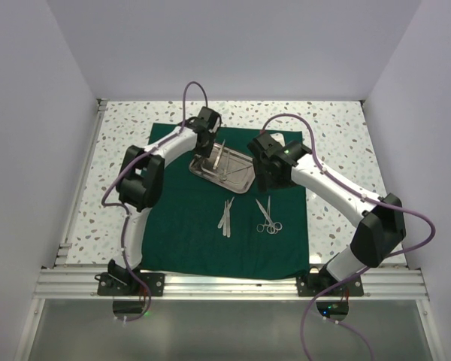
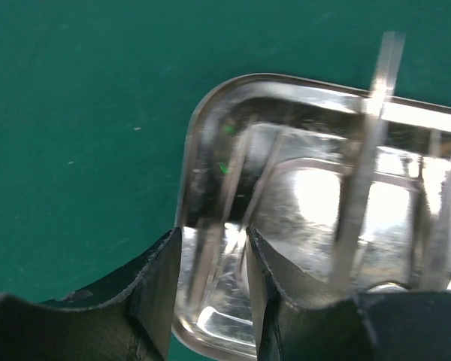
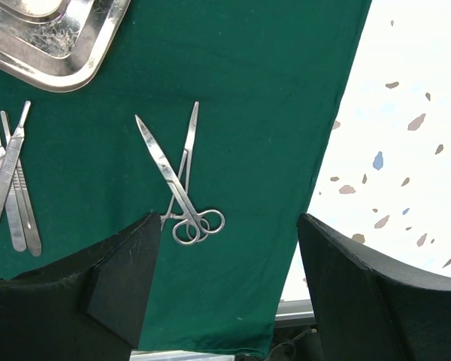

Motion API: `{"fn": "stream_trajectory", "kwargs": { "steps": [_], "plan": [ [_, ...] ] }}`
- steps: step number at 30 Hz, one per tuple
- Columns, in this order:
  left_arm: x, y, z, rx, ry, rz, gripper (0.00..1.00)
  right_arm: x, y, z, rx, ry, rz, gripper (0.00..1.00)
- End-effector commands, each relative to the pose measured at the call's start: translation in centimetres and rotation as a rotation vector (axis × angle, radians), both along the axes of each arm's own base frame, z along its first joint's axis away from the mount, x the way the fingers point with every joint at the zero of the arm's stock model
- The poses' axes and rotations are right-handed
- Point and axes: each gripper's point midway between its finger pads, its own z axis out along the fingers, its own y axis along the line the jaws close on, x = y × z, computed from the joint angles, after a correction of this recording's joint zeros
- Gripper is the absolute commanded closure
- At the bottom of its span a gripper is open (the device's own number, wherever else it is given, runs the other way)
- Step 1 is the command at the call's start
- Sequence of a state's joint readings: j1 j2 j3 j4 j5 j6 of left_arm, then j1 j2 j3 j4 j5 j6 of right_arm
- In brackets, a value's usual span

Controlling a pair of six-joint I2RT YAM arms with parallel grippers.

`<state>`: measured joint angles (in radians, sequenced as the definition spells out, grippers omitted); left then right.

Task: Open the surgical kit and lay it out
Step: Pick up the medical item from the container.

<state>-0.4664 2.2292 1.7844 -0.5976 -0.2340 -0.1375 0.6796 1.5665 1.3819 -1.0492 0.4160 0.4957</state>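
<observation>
The cloth (image 1: 188,241) already lies flat on the counter (image 1: 120,128), so the unwrapping looks done. The step in hand seems to be emptying the tray (image 1: 244,183) piece by piece.

The left claw (image 2: 210,233) hangs over the tray's near corner. Its fingers (image 2: 158,286) stand partly apart, a narrow gap rather than a wide one, and I see nothing pinched. A thin steel piece (image 2: 229,188) lies on the tray floor, running out ahead from between the fingers. A longer strip (image 2: 361,173) lies off to the claw's right, crossing the far rim.

The right claw (image 3: 227,222) is spread wide and empty above the cloth. The scissors (image 3: 182,180) lie just ahead of its left finger, and three slim tools (image 3: 11,188) lie further left. The tray corner is ahead and left, well apart from the claw.

Next, I judge, the left claw must drop until its tips bracket the thin piece, then close and lift it over the rim. It should set the piece down beside those already on the cloth. Flat, shiny steel lying hard against the tray floor gives little to grip, so the pinch must be low and square or the piece may skate away.
</observation>
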Motion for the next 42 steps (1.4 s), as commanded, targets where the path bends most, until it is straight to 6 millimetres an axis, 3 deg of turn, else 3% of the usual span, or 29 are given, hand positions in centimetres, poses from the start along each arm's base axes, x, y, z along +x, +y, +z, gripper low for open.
{"fn": "stream_trajectory", "kwargs": {
  "steps": [1, 8, 12, 16, 19, 25, 30, 35, 37, 39, 42],
  "plan": [
    [1.1, 1.0, 1.7, -0.004, -0.053, 0.022, 0.56, 1.0, 0.8, 0.6, 0.028, -0.024, 0.006, 0.23],
    [1.1, 0.2, 0.0, -0.03, -0.008, 0.006, 0.57, 1.2, 0.9, 0.5, 0.018, -0.019, 0.002, 0.23],
    [0.6, -0.1, -0.3, -0.051, 0.009, 0.001, 0.62, 1.3, 1.0, 0.5, 0.012, -0.018, 0.005, 0.23],
    [0.4, -0.8, 1.6, -0.059, -0.027, -0.007, 0.66, 1.5, 1.1, 0.3, 0.014, -0.016, 0.006, 0.23],
    [0.2, -1.0, 1.7, -0.047, -0.033, -0.019, 0.67, 1.6, 1.3, 0.1, 0.018, -0.01, 0.008, 0.23],
    [-0.8, 0.1, -1.7, 0.021, 0.048, 0.003, 0.69, 2.0, 1.7, 0.0, 0.02, -0.009, 0.017, 0.23],
    [-2.3, 1.6, -4.6, 0.096, 0.124, 0.028, 0.63, 2.0, 1.5, 0.0, 0.016, -0.007, 0.018, 0.23],
    [-3.1, 2.8, -5.9, 0.188, 0.141, 0.058, 0.58, 2.2, 1.5, 0.0, 0.022, -0.008, 0.014, 0.23],
    [-2.8, 3.6, -5.5, 0.25, 0.111, 0.083, 0.62, 2.2, 1.6, 0.0, 0.027, -0.008, 0.017, 0.24],
    [-2.4, 4.8, -4.4, 0.319, 0.069, 0.129, 0.8, 2.2, 1.6, 0.0, 0.028, -0.007, 0.016, 0.24],
    [-1.5, 5.6, -2.1, 0.354, 0.001, 0.176, 0.92, 2.2, 1.7, 0.1, 0.037, -0.011, 0.017, 0.25]
  ]
}}
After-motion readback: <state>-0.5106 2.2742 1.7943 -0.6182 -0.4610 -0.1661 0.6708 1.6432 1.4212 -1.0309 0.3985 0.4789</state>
